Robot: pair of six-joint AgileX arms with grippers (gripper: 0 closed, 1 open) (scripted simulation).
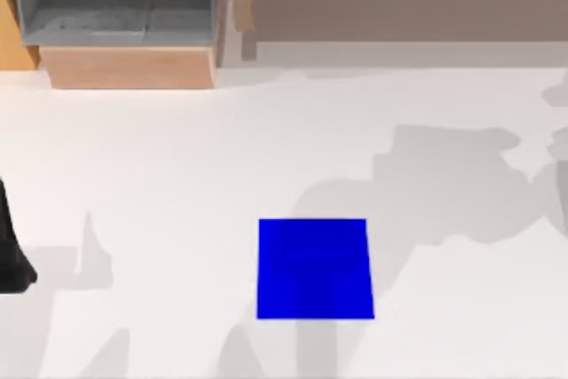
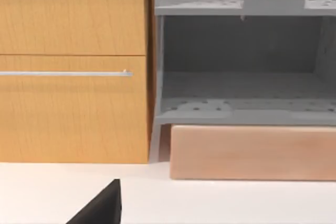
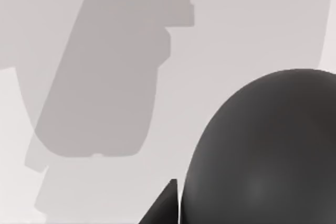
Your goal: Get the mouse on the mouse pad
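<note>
White table (image 1: 177,175) bears the mouse pad (image 1: 313,269); mouse (image 3: 268,150) sits against right end effector, grip state unclear.

The top view looks straight down on the white table (image 1: 177,175), with the mouse pad (image 1: 314,269) low of centre and the grey shelf unit (image 1: 120,6) along its far edge. The left wrist view sits low, facing that same shelf unit (image 2: 241,61) and the wooden cabinet (image 2: 73,66) level-on. The right wrist view hangs close over the table (image 3: 252,24), a dark rounded mouse (image 3: 268,156) right against it.
</note>
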